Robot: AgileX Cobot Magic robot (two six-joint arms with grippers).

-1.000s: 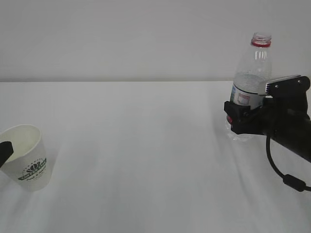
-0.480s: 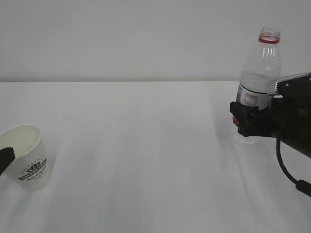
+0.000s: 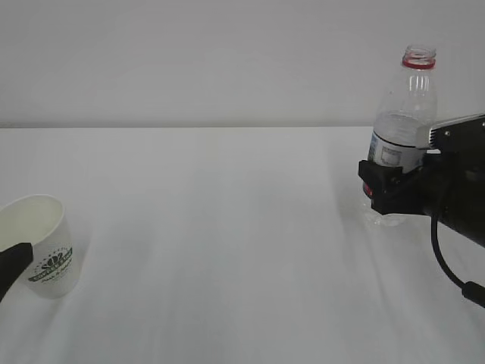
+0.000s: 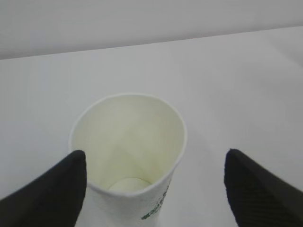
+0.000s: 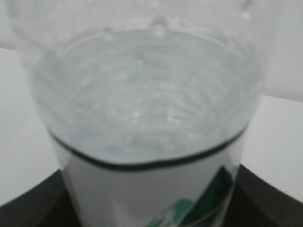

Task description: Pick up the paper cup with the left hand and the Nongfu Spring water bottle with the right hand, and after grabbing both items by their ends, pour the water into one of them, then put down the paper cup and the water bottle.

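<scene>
Counter point(image 3: 227, 250): white, spans the whole scene under a pale wall.
Right arm point(image 3: 458, 193): black, enters from the right edge, grey plate on top, a cable looping below.
Nongfu Spring water bottle point(image 3: 402, 129): upright at far right, uncapped, red neck ring; its base looks on or just above the counter.
Right pincer point(image 3: 383, 186): clenched around the bottle's labelled lower body.
Paper cup point(image 3: 44, 246): upright on the counter at near left, mouth open, green logo facing out.
Left pincer point(image 4: 156, 189): released, fingers point(image 4: 52, 194) spread on both sides of the cup, the left one at its wall, the right one clear.
</scene>
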